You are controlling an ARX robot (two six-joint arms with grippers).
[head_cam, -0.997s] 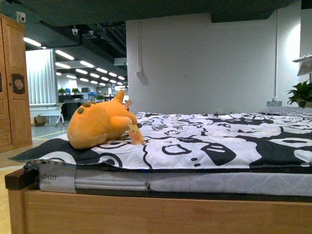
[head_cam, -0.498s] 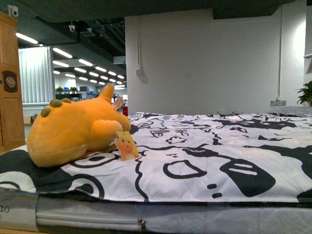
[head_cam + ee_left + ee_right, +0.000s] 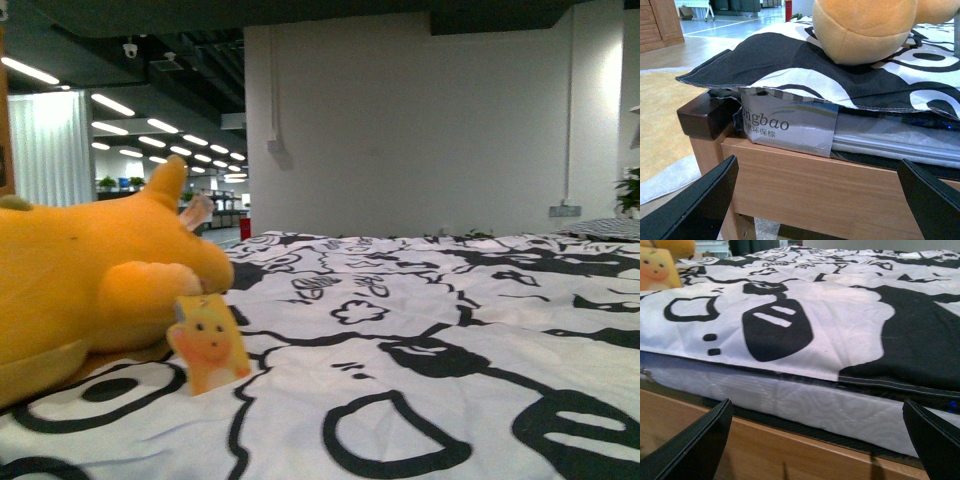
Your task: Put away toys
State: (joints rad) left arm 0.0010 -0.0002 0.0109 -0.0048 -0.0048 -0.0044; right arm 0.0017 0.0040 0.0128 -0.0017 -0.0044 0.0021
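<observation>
An orange-yellow plush toy [image 3: 80, 275] lies on the bed's black-and-white sheet [image 3: 430, 330] at the left of the front view, a small card tag [image 3: 208, 345] leaning by its paw. Its rounded end [image 3: 862, 27] rests on the sheet near the bed's corner in the left wrist view. My left gripper [image 3: 822, 200] is open, level with the wooden bed frame [image 3: 815, 185] below the toy, touching nothing. My right gripper [image 3: 820, 440] is open too, facing the mattress edge [image 3: 805, 402] farther along the bed, with the tag [image 3: 657, 267] far off.
A dark wooden corner post [image 3: 705, 115] sticks out at the bed's corner. A wooden cabinet [image 3: 660, 22] stands on the floor beyond. A white wall [image 3: 420, 120] rises behind the bed, and a potted plant [image 3: 630, 190] sits at the far right.
The front view has closed in on the bed. The toy has grown large and slid to the left edge; the bed frame and cabinet have dropped out of that view.
</observation>
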